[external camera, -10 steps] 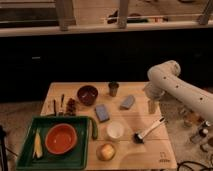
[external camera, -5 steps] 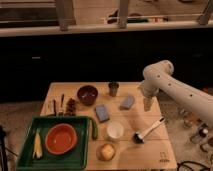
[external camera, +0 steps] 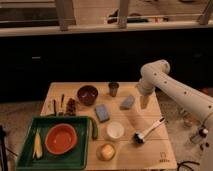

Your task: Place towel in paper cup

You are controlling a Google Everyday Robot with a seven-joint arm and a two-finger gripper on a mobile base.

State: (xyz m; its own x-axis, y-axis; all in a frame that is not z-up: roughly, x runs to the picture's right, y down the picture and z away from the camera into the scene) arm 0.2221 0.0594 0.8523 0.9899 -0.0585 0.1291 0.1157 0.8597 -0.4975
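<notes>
Single camera view: task not started as far as could be judged. The towel lay on the wooden table, right of centre in the frame, not lifted and not in the cup. It read as a small soft pale grey-blue cloth, bunched into a lumpy pad, matte. The paper cup stood upright below and a little left of the towel, well apart from it. It was short, round and white with a wide mouth, and looked empty inside. The gripper hung fingers-down just right of the towel from the white, smooth, rounded arm that came in from the right edge. Its jaws stood apart and held nothing; contact with the towel could not be told. Left to do: grasp the towel, carry it down-left, drop it in the cup. Other items: a darker blue rectangular block, flat-faced; a small dark metallic cup; a glossy red-brown bowl; a white-handled brush lying at a slant; and a green tray at lower left holding an orange bowl.
</notes>
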